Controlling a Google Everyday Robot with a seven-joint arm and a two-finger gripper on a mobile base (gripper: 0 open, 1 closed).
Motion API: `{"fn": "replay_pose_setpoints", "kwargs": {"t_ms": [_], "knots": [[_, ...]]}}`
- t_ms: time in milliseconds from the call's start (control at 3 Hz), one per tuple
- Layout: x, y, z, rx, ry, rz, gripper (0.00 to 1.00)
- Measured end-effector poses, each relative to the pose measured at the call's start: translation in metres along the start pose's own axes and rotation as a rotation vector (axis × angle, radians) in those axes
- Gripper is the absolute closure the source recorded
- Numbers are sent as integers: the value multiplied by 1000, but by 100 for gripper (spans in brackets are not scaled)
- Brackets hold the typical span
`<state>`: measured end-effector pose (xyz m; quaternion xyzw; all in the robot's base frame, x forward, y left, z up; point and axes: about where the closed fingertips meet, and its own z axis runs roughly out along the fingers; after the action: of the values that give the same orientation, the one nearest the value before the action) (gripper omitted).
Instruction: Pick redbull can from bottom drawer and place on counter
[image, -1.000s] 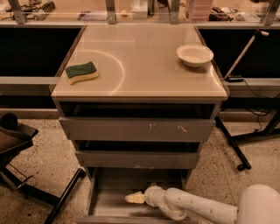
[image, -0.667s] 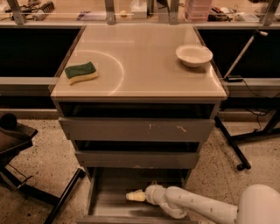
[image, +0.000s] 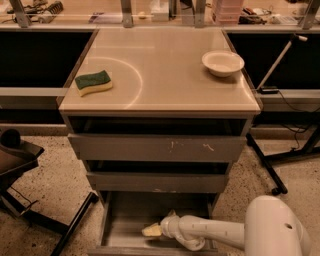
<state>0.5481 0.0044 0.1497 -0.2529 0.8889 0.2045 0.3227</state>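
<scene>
The bottom drawer of the grey cabinet stands pulled open, low in the camera view. My white arm reaches into it from the right. The gripper, with a pale yellowish tip, is low inside the drawer near the middle of its floor. No redbull can shows; it is hidden or out of view. The beige counter on top of the cabinet bears a faint curved arc.
A green-and-yellow sponge lies on the counter's left and a white bowl at its back right. The two upper drawers are partly open. A black stand is at the left, dark metal legs at the right.
The arm and gripper stay in the bottom drawer at almost the same spot. Nothing else has moved.
</scene>
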Motion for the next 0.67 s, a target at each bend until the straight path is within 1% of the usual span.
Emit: {"fn": "replay_pose_setpoints", "kwargs": {"t_ms": [333, 667], "knots": [[4, 0, 3, -5, 5, 7, 0], [30, -22, 21, 24, 50, 63, 0]]}}
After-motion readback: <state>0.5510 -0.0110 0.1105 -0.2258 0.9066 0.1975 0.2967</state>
